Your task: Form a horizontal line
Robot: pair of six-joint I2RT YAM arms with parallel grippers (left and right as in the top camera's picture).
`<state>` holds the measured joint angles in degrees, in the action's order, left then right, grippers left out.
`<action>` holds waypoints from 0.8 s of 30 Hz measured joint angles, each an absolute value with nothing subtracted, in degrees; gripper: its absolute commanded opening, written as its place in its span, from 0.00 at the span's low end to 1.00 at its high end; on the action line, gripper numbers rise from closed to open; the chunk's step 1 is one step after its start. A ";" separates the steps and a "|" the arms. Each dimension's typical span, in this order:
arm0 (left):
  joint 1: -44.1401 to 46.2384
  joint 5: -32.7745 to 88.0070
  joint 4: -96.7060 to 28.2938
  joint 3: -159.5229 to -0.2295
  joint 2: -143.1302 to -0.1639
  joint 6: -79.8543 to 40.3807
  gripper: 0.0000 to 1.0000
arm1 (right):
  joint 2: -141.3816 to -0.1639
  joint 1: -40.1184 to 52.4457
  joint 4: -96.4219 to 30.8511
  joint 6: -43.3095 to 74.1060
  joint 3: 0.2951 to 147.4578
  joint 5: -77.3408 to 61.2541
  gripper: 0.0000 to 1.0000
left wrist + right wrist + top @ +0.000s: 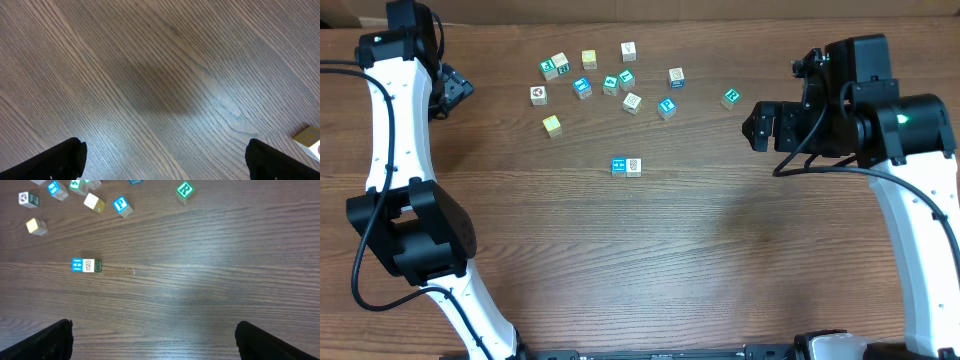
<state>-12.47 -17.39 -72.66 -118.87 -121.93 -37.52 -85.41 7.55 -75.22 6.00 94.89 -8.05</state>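
The horizontal line stands as a short row of two touching cubes, a blue-faced cube (618, 166) and a white cube with a grey picture (634, 166), mid-table. It also shows in the right wrist view (86, 265). A blue-letter P cube (667, 107) (121, 205) and a teal-green R cube (731, 97) (185, 191) lie loose farther back. My left gripper (455, 88) (165, 155) is open and empty at the far left. My right gripper (760, 125) (152, 335) is open and empty, right of the row.
Several loose cubes lie scattered at the back, among them a yellow one (552, 125) (36, 226) and a white one (633, 102). One pale cube (310, 140) sits at the right edge of the left wrist view.
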 measured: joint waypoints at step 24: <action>-12.47 -17.39 -72.66 -118.87 -121.93 -37.52 1.00 | -88.31 7.55 -75.50 5.93 94.06 -6.61 1.00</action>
